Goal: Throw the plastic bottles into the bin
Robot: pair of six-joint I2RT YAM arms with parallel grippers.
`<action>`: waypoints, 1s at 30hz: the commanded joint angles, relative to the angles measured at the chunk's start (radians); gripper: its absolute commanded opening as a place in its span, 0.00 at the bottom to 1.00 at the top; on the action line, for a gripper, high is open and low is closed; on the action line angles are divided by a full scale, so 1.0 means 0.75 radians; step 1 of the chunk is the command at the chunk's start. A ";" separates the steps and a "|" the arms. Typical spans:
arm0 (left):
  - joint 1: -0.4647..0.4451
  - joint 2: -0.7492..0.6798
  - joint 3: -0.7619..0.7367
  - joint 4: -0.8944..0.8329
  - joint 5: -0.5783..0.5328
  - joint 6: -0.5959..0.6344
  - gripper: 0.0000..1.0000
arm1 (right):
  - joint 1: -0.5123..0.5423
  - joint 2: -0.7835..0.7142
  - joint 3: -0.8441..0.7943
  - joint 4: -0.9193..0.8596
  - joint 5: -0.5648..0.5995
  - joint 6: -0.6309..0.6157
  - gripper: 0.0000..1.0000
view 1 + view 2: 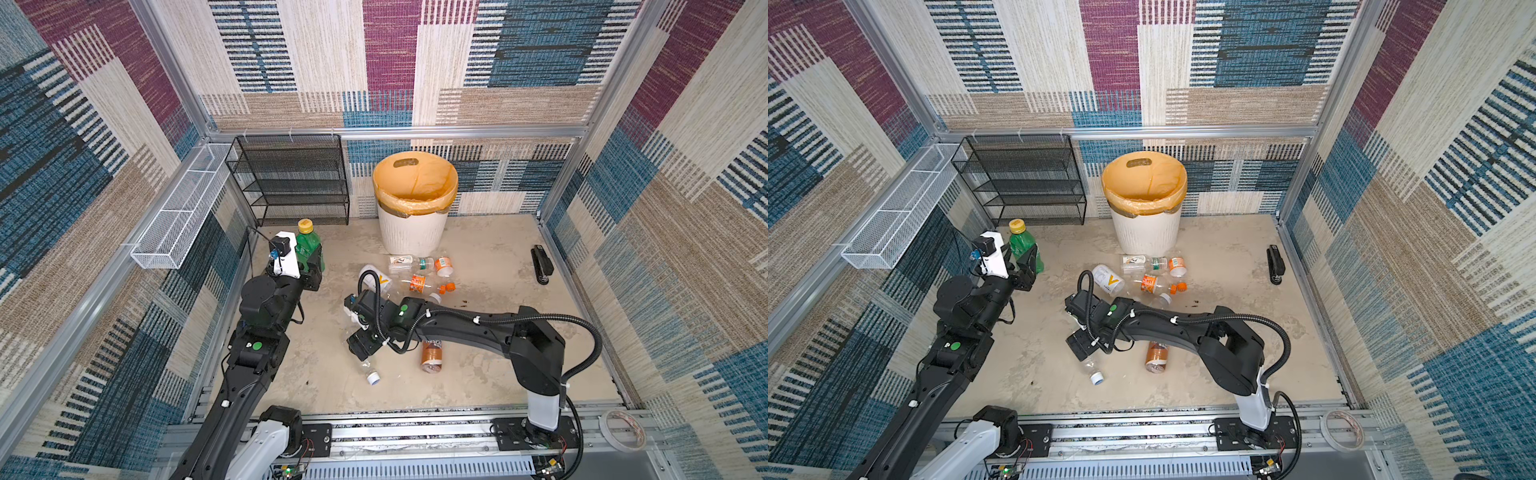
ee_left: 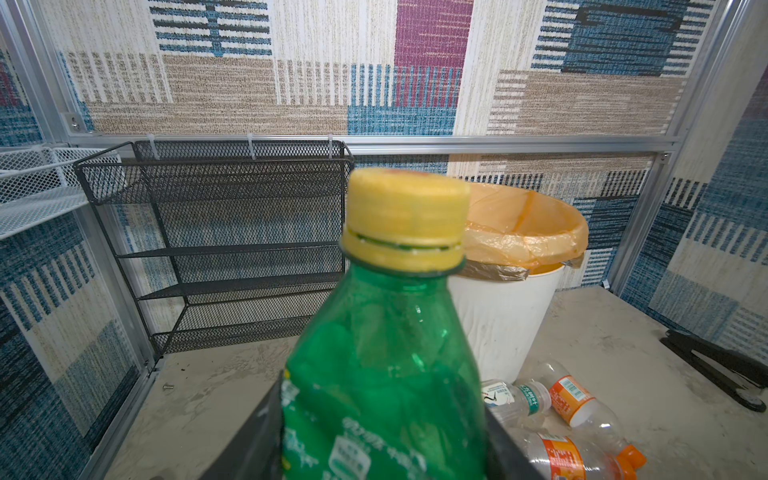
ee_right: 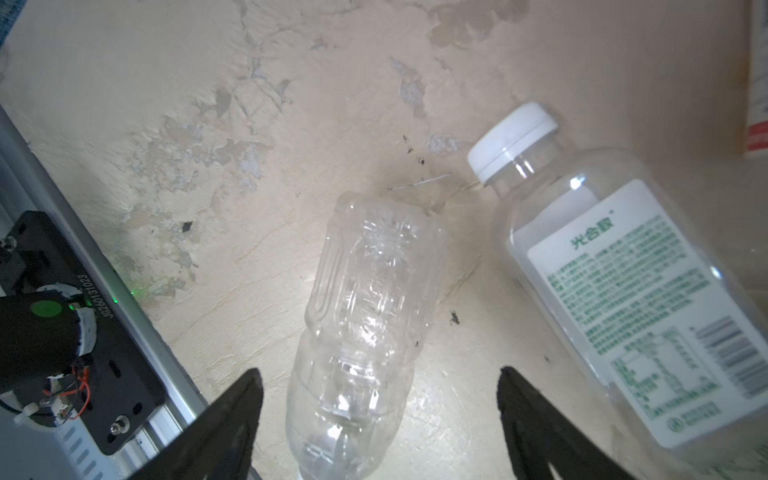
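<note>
- The bin (image 1: 413, 232), a round white ribbed basket lined with an orange-yellow bag, is placed at the back of the floor (image 1: 490, 345).
- The black mesh rack (image 1: 291, 183) is set to the left of the bin in both top views.
- The left gripper (image 1: 311, 262) is closed around the lower body of the green bottle (image 2: 386, 374). The bottle is held upright, yellow cap on top, in front of the rack and apart from the bin.
- The right gripper (image 3: 379, 374) is held low over the floor with its jaws spread wide, and nothing is gripped.
- A clear unlabelled bottle (image 3: 365, 299) is laid on the floor between those jaws and is touched by neither.
- A white-capped bottle (image 3: 623, 291) with a green-printed label is laid just beside it.
- A cluster of small bottles (image 1: 419, 272) with orange and white labels is scattered on the floor in front of the bin.
- A brown bottle (image 1: 432, 355) is laid partly under the right arm.
- A black stapler (image 1: 541, 259) is placed near the right-hand wall.
</note>
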 commanded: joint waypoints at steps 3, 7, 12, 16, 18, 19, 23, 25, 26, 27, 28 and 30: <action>0.000 -0.005 -0.002 -0.007 0.007 -0.025 0.50 | -0.045 -0.071 -0.004 -0.005 -0.004 -0.004 0.89; 0.000 -0.011 -0.003 -0.025 0.006 -0.022 0.50 | -0.111 -0.146 -0.046 0.038 -0.015 -0.007 0.90; 0.001 -0.005 0.023 -0.043 0.057 0.018 0.50 | -0.234 -0.313 -0.110 0.161 0.079 -0.041 0.89; 0.000 0.002 0.020 0.068 0.245 0.037 0.50 | -0.380 -0.496 -0.246 0.326 0.196 -0.083 0.89; -0.002 0.020 0.003 0.196 0.382 0.024 0.49 | -0.474 -0.594 -0.346 0.433 0.217 -0.107 0.89; -0.007 0.030 -0.007 0.276 0.436 0.009 0.49 | -0.512 -0.639 -0.398 0.486 0.227 -0.124 0.89; -0.037 0.137 0.039 0.494 0.588 -0.020 0.50 | -0.659 -0.805 -0.629 0.713 0.291 -0.167 0.89; -0.068 0.209 0.096 0.581 0.680 -0.021 0.49 | -0.737 -0.881 -0.750 0.816 0.296 -0.166 0.89; -0.087 0.240 0.125 0.629 0.718 -0.011 0.49 | -0.765 -0.914 -0.811 0.882 0.302 -0.167 0.89; -0.115 0.274 0.160 0.668 0.747 0.006 0.49 | -0.799 -0.962 -0.887 0.954 0.311 -0.168 0.89; -0.142 0.300 0.189 0.701 0.753 0.033 0.49 | -0.825 -0.998 -0.947 1.009 0.312 -0.160 0.89; -0.208 0.351 0.242 0.781 0.793 0.112 0.49 | -0.864 -1.067 -1.054 1.110 0.304 -0.148 0.88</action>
